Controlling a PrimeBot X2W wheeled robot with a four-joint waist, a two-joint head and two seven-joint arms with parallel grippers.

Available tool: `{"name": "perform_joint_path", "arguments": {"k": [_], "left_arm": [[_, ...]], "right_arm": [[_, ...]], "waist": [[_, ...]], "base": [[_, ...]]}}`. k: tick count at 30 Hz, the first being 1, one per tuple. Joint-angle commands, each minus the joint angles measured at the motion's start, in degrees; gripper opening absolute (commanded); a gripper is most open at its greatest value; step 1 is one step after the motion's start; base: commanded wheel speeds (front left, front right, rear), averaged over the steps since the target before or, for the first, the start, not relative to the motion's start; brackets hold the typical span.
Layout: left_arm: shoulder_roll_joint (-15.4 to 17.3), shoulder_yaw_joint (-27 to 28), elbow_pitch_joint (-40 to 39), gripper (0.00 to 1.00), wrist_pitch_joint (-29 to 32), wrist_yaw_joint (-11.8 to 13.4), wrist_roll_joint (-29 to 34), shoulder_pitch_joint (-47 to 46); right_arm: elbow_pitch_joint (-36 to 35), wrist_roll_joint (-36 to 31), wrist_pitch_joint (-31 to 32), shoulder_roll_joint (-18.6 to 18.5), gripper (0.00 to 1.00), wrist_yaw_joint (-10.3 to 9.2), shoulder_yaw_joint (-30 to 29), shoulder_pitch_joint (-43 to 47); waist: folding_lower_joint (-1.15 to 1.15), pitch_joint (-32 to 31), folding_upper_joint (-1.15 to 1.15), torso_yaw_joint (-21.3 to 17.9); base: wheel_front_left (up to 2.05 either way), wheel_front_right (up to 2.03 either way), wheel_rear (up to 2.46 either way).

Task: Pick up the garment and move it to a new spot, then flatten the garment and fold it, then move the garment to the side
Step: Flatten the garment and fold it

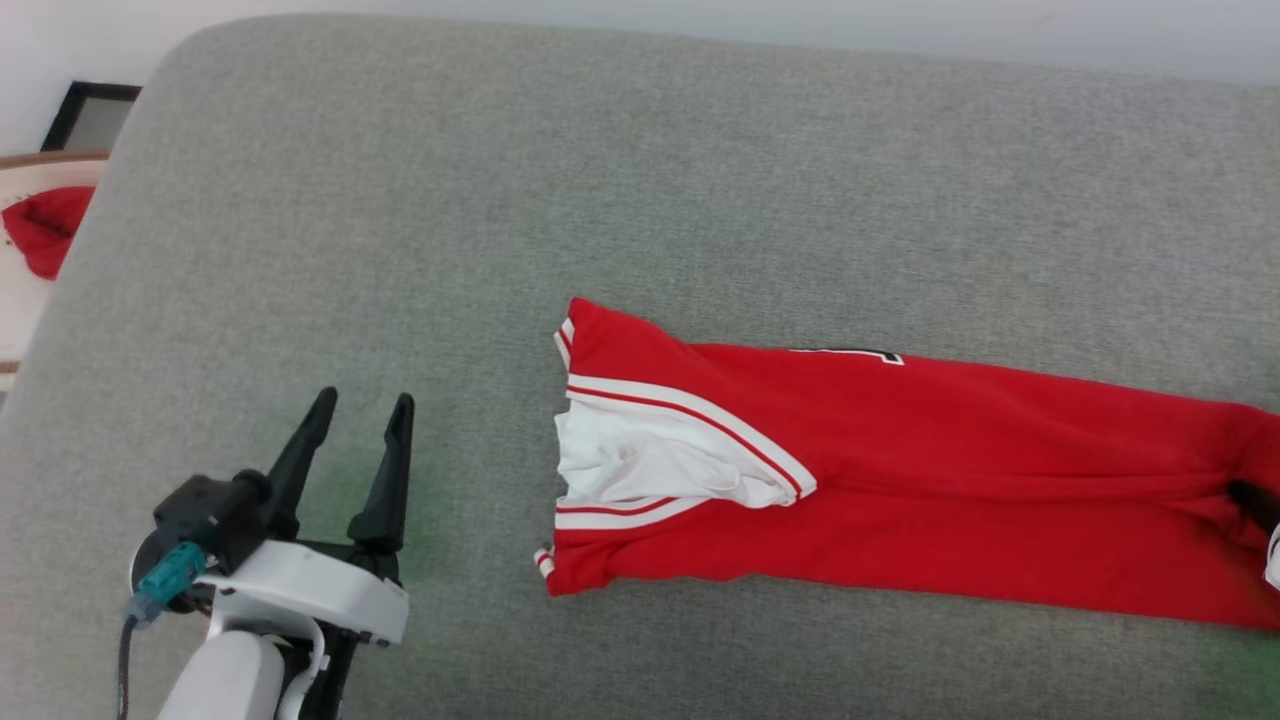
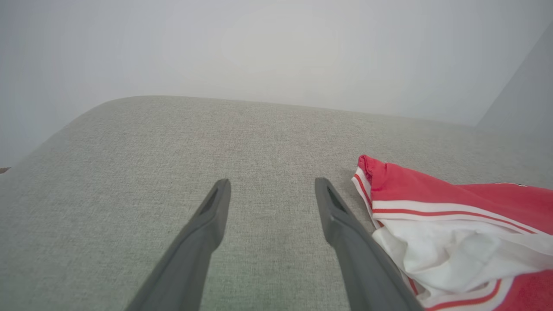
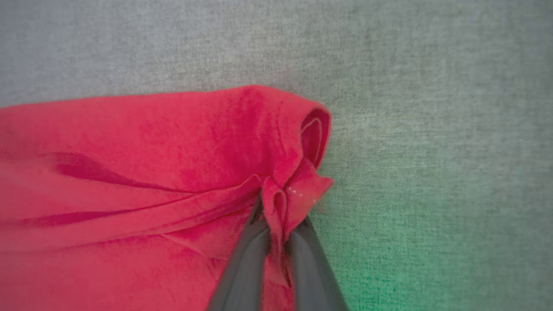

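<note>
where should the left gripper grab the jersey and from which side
Probably the striped shoulder strap at the open end of the jersey. That end faces the open left gripper, and the strap's corner juts out flat on the cushion, so a low approach from the robot's left could pinch it. The right gripper pinches the opposite end, so this would spread the cloth.

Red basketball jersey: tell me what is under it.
The red sleeveless basketball jersey lies on the grey woven cushion, which shows around it. The patch directly beneath is covered by cloth, so anything there cannot be seen.
</note>
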Motion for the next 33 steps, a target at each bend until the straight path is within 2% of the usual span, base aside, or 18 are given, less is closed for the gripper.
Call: {"name": "perform_joint_path", "arguments": {"k": [1,13,22,26,29,33], "left_arm": [[0.2,0.3,-0.2,1.00,0.0,-0.2,0.6,0.6],[0.3,4.3,-2.8,1.00,0.0,-0.2,3.0,3.2],[1.8,4.8,-4.9,1.00,0.0,-0.2,3.3,3.1],[2.6,4.5,-5.8,1.00,0.0,-0.2,3.3,2.4],[3.0,4.5,-5.8,1.00,0.0,-0.2,3.2,2.1],[2.9,4.5,-5.4,1.00,0.0,-0.2,3.5,2.0]], "right_arm": [[1.1,0.2,-0.3,0.8,0.00,-0.05,-0.3,1.0],[-2.0,-1.2,-5.1,-2.0,0.00,-0.06,-6.7,-0.3],[-3.7,-7.6,-6.9,-4.8,0.00,-0.06,-17.4,-1.4],[-1.5,-9.2,-9.2,-6.0,0.00,-0.05,-20.8,-3.3],[0.7,-9.6,-10.7,-6.2,0.00,-0.06,-20.9,-5.0],[2.6,-8.5,-11.8,-5.6,0.00,-0.05,-17.8,-5.4]], "waist": [[0.00,-0.3,0.00,-0.9],[0.00,0.1,0.00,-6.7],[0.00,1.8,0.00,-10.3],[0.00,2.9,0.00,-10.8],[0.00,3.3,0.00,-11.0],[0.00,2.9,0.00,-11.1]], "base": [[0.00,0.00,0.00],[0.00,0.00,0.00],[0.00,0.00,0.00],[0.00,0.00,0.00],[0.00,0.00,0.00],[0.00,0.00,0.00]]}}
